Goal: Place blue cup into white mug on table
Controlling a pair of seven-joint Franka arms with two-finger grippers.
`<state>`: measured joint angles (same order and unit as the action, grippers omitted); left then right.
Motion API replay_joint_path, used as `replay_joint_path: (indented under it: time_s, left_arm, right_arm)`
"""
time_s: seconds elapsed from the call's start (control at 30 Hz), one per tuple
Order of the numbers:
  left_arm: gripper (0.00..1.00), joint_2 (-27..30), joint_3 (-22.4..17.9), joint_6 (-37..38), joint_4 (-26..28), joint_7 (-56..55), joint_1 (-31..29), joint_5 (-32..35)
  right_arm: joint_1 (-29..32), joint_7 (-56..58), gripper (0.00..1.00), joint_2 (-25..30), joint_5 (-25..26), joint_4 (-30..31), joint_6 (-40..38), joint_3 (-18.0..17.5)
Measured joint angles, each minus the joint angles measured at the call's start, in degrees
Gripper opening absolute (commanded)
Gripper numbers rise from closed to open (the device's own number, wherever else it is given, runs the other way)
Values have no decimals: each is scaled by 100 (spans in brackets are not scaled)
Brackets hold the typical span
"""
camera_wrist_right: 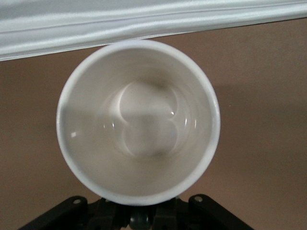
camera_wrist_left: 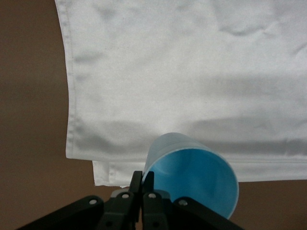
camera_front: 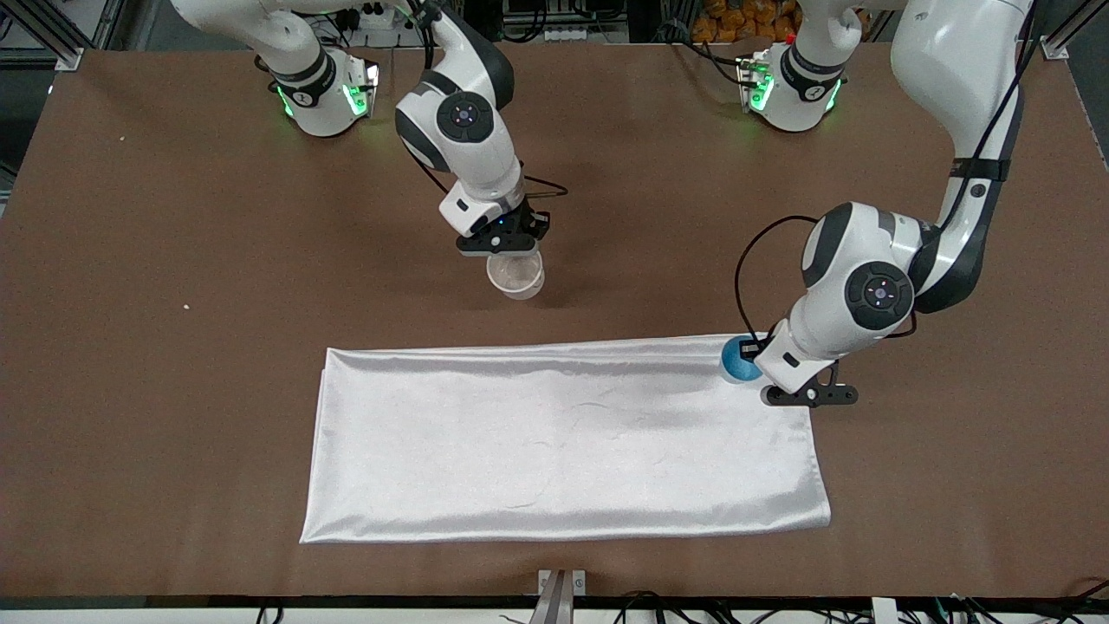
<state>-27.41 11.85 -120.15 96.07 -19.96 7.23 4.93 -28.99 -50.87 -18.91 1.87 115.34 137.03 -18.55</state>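
Note:
The blue cup [camera_front: 738, 360] hangs tilted over the corner of the white cloth at the left arm's end. My left gripper [camera_front: 752, 354] is shut on its rim; in the left wrist view the fingers [camera_wrist_left: 136, 182] pinch the wall of the cup [camera_wrist_left: 192, 175], one outside and one inside. The white mug [camera_front: 516, 275] is over the bare brown table [camera_front: 173, 217], just under my right gripper [camera_front: 505, 245]. In the right wrist view the mug [camera_wrist_right: 139, 120] is empty with its mouth toward the camera. My right gripper [camera_wrist_right: 143, 218] grips it under the rim, where the handle is mostly hidden.
A large white satin cloth [camera_front: 563, 442] lies flat on the table, nearer to the front camera than the mug. It also shows in the left wrist view [camera_wrist_left: 192, 62] and as a strip in the right wrist view [camera_wrist_right: 144, 21].

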Motion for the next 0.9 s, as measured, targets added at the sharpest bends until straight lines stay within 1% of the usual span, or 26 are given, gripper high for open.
replay_joint_path:
  time_s: [0.13, 0.2, 0.33, 0.43, 0.53, 0.7, 0.9]
  left_arm:
    - [0, 78, 0, 99, 0, 0, 38, 0]
    - [0, 121, 1, 157, 0, -6, 63, 0]
    - [0, 194, 1, 279, 0, -45, 98, 0]
    - [0, 241, 1, 375, 0, -69, 110, 0]
    - [0, 272, -1, 450, 0, -75, 110, 3]
    - [0, 318, -2, 554, 0, -77, 110, 4]
    - [0, 343, -2, 602, 0, -78, 110, 5]
  right_arm:
    - [-36, -242, 0, -283, 350, -171, 54, 15]
    - [-47, -446, 0, -448, 624, -285, 74, 22]
    - [-58, -722, 0, -741, 940, -513, 80, 29]
    - [-86, -838, 0, -978, 1070, -692, 88, 33]
    - [-121, -890, 0, -1131, 1094, -804, 101, 52]
    - [-177, -1028, 0, -1300, 1205, -947, 115, 80]
    - [-247, -1353, 0, -1469, 1466, -1073, 179, 96]
